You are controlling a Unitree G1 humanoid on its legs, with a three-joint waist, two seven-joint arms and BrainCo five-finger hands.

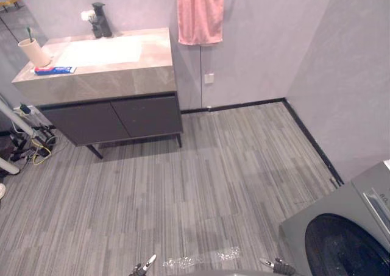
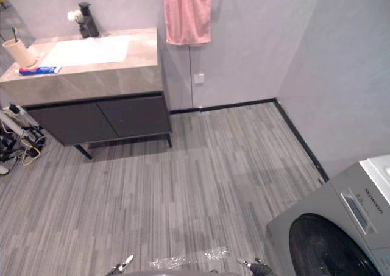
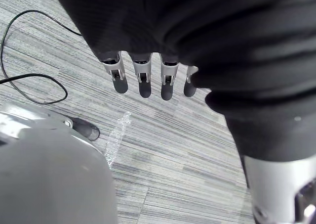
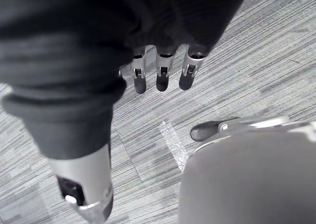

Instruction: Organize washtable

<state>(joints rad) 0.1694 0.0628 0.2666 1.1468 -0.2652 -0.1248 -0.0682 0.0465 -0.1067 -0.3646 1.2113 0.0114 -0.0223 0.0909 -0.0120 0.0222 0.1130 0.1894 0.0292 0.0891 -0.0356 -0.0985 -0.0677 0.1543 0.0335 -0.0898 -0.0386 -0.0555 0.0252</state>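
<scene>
toothpaste tube (image 1: 55, 70) lies flat, lengthwise along the front edge of the surface (image 1: 122, 75), at its left end, just beside the cup (image 1: 35, 52). left hand (image 3: 143, 78) and right hand (image 4: 160, 75) hang over the floor well back from the surface, fingers straight, holding nothing. I'd say left's nearer

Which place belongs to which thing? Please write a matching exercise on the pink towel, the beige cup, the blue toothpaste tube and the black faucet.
Things:
1. pink cloth towel
2. beige round cup
3. blue toothpaste tube
4. black metal faucet

Places:
A. lying flat near the front edge of the counter
B. hanging on the wall
C. behind the white basin
D. standing at the left end, toothbrush inside

Pairs: 1-B, 2-D, 3-A, 4-C
</scene>
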